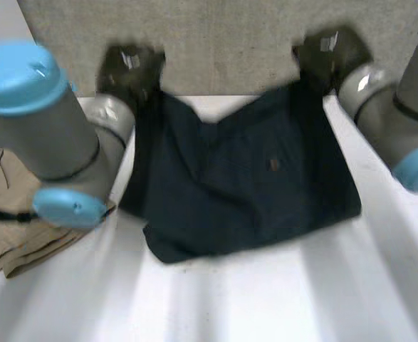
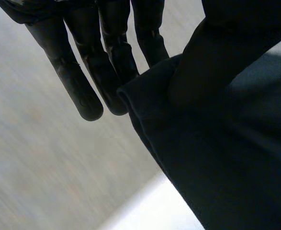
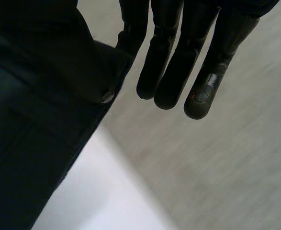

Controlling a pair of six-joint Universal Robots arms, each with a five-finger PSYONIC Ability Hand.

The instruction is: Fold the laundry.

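Observation:
A dark navy garment hangs between my two hands at the table's far edge, its lower part lying on the white table. My left hand grips its far left corner. In the left wrist view the thumb pinches the cloth's edge against the straight fingers. My right hand grips the far right corner. There too the thumb presses the cloth against one finger, while the other fingers stay straight beside it.
A beige garment lies crumpled at the table's left edge, partly behind my left arm. A grey wall stands beyond the far edge. The near half of the table is bare white.

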